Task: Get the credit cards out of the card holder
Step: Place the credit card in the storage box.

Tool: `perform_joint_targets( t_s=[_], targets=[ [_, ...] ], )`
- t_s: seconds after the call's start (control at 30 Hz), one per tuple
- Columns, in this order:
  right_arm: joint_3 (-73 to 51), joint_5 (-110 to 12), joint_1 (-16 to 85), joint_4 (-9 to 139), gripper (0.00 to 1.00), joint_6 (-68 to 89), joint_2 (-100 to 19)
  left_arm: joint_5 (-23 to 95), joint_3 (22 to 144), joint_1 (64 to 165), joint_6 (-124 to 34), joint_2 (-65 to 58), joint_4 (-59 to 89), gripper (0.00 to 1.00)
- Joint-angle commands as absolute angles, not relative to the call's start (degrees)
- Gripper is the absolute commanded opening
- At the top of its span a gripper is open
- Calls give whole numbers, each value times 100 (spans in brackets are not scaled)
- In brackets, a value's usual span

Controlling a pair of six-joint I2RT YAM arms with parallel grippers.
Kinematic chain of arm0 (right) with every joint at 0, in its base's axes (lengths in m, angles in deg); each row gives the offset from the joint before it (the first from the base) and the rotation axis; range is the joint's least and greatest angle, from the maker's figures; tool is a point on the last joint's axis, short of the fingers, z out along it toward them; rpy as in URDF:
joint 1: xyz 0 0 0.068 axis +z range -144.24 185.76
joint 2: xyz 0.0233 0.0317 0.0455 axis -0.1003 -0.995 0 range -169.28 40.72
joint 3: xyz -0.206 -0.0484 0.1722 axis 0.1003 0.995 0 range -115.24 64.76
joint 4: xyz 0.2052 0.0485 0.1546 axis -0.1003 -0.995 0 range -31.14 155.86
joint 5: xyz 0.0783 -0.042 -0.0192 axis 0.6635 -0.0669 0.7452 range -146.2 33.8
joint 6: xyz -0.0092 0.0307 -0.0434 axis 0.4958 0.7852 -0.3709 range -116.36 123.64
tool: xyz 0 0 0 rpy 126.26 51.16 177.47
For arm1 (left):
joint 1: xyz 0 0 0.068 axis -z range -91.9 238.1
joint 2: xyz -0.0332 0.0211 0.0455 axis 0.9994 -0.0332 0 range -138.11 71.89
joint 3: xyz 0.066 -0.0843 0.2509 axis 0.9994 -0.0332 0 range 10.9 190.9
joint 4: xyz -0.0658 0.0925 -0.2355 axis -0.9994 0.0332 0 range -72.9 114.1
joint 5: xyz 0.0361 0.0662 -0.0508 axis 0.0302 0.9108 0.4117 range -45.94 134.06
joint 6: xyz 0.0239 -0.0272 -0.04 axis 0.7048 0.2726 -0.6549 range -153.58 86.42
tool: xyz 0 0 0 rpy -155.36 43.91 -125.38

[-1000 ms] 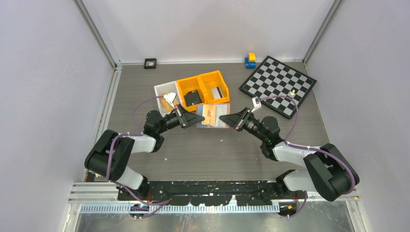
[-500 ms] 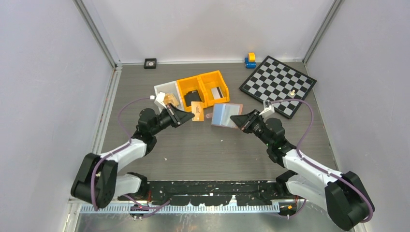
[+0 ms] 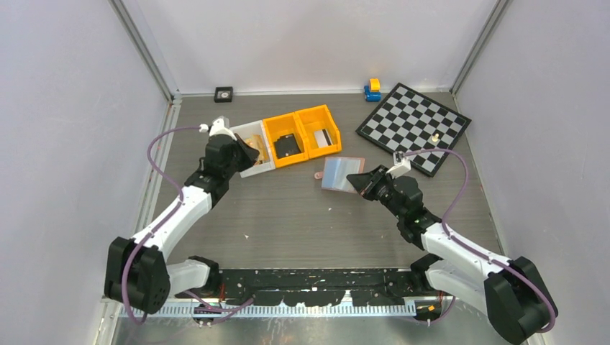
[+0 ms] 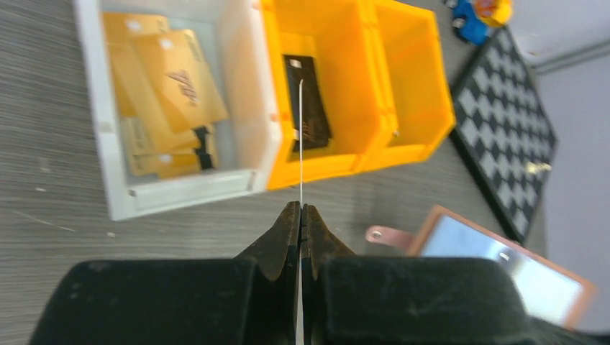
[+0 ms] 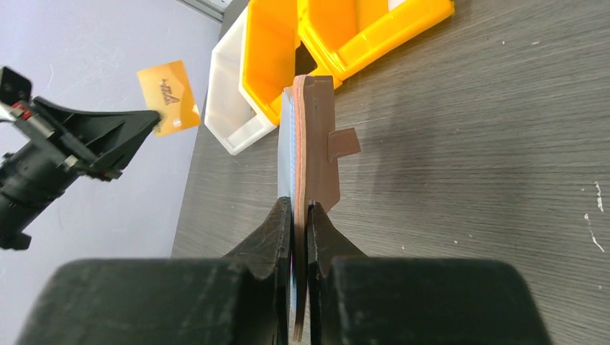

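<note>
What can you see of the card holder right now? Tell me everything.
The card holder is a small tan-pink, leather-look bifold, opened out flat. Its inside shows glossy clear pockets with a bluish sheen, and a snap tab sticks out from one edge. The right fingers pinch its near edge, holding it tilted and seemingly off the table, in front of the orange bins. Nothing else touches it.

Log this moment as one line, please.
left gripper: shut on credit card, over white bin | right gripper: shut on card holder
</note>
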State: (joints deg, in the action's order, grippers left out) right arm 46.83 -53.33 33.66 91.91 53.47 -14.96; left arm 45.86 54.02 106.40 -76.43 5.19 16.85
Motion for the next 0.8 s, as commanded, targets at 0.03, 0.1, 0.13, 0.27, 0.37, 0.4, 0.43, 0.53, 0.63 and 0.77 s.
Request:
perform_joint_targets(
  t_s=[0.03,0.1,0.13,0.27,0.37,0.4,0.43,0.53,0.63,0.77],
  targets=[
    [4709,-5513,3353,9625,0,5195,-1105,5166,5969,10266,-7108,-153,2083,0],
    [4718,-5523,3353,9641,0,5195,-1080,4975,6109,10082,-7145,-469,2031,0],
    [4730,-5524,3353,9656,0,5186,-1084,4816,6162,10004,-7172,-630,1951,0],
    [4751,-5511,3353,9704,0,5156,-1113,4549,6433,9811,-7180,-1236,1774,0],
    [4754,-5484,3353,9751,0,5146,-1163,4433,6617,9728,-7190,-1584,1608,0],
    [4761,-5466,3353,9778,0,5146,-1178,4432,6679,9724,-7171,-1679,1575,0],
    [4761,-5455,3350,9792,0,5146,-1186,4432,6759,9722,-7138,-1774,1555,0],
    [4767,-5453,3352,9789,0,5135,-1199,4239,6955,9707,-7067,-1971,1569,0],
    [4761,-5443,3353,9815,1,5141,-1217,4101,7112,9706,-7031,-2125,1586,0],
    [4759,-5431,3351,9829,1,5138,-1227,3873,7178,9706,-6999,-2206,1573,16]
  ],
)
